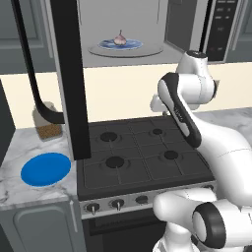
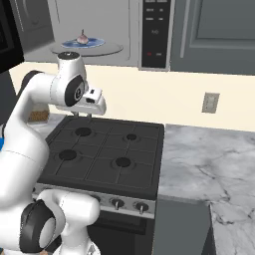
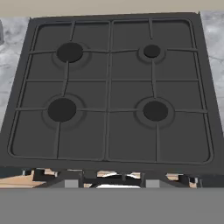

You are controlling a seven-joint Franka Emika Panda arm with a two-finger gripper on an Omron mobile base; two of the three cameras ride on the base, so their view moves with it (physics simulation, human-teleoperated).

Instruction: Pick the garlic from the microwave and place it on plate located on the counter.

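- The microwave [image 1: 128,29] sits high above the black stovetop [image 1: 142,152], its black-framed door [image 1: 71,74] swung open and standing out over the left burners; the dark button panel [image 2: 157,32] is on its right side.
- The desk [image 2: 209,159], white-grey marble, runs on both sides of the stovetop; the left stretch carries the plate [image 1: 46,169], bright blue and flat, near the front edge, with a jar of brown grains [image 1: 47,123] behind it.
- The white arm is folded over the stovetop, with the claw [image 2: 95,102] hanging high above its front edge and aimed down at the grates; whether it is wide or narrow I cannot tell, as the fingertips are hidden.
- The glass turntable [image 1: 125,49] lies in the grey cavity, bearing a small blue-and-white patterned plate [image 1: 120,44].
- The garlic [image 1: 119,38] rests on that small plate, tip upward, so its long axis is roughly vertical; it lies well above the claw and further back.
- Judged from this, the coming move is a climb and a reach inward: the claw must rise to the cavity mouth and turn to face forward.
- The open door edge on the left is the nearest obstacle, then the cavity's lower lip; room looks freer on the right.
- The plate lies beyond the door, so carrying across means going round its front edge.
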